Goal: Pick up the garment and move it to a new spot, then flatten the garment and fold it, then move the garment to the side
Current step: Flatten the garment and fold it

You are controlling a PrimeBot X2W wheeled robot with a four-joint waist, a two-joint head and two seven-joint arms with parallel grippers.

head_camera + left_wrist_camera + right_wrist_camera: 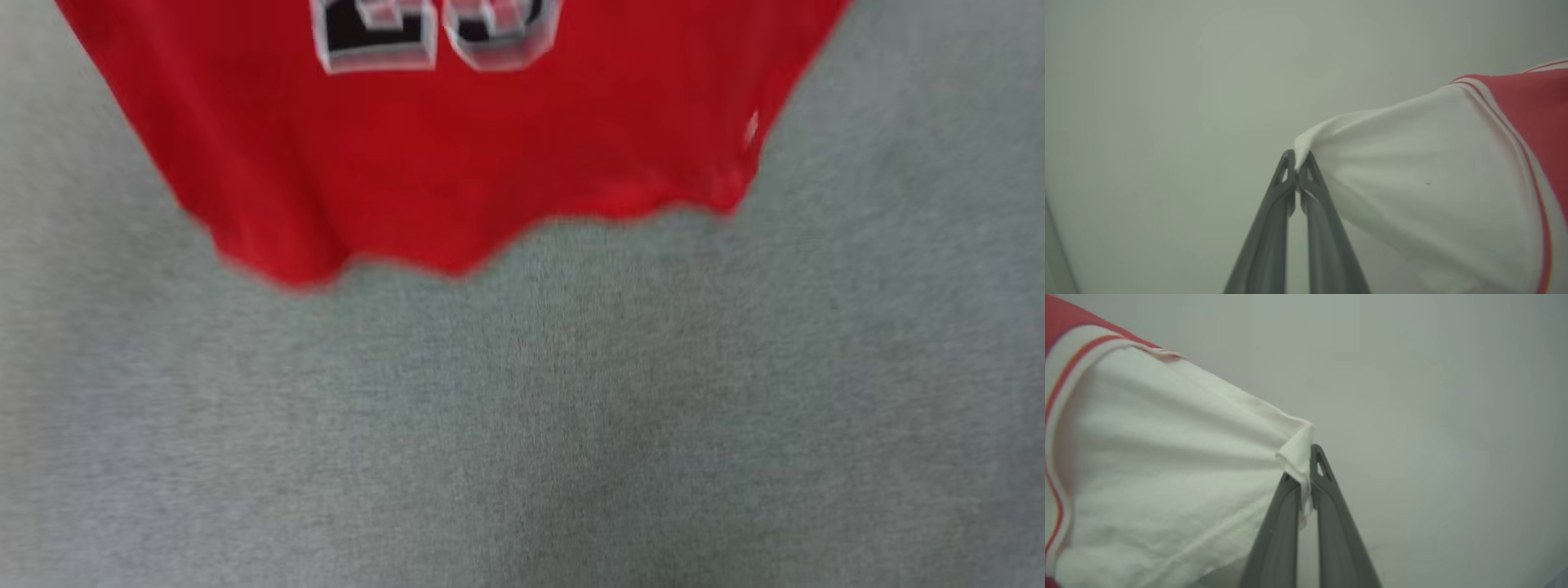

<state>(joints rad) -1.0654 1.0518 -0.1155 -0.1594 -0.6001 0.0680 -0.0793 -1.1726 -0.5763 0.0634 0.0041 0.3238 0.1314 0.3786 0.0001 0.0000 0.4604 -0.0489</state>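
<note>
The garment [457,155] is a red jersey whose lower part fills the top of the head view, with the bottom of its black, white-outlined number at the top edge and its wavy hem hanging over the grey surface [522,425]. In the left wrist view my left gripper [1297,163] is shut on the edge of a white sleeve [1412,183], which stretches off to the right toward red fabric with striped trim. In the right wrist view my right gripper [1306,465] is shut on the corner of the other white sleeve [1167,465], pulled taut to the left.
A grey cloth-like surface spreads below the jersey across the head view. Behind both grippers the wrist views show a plain pale grey background [1167,102].
</note>
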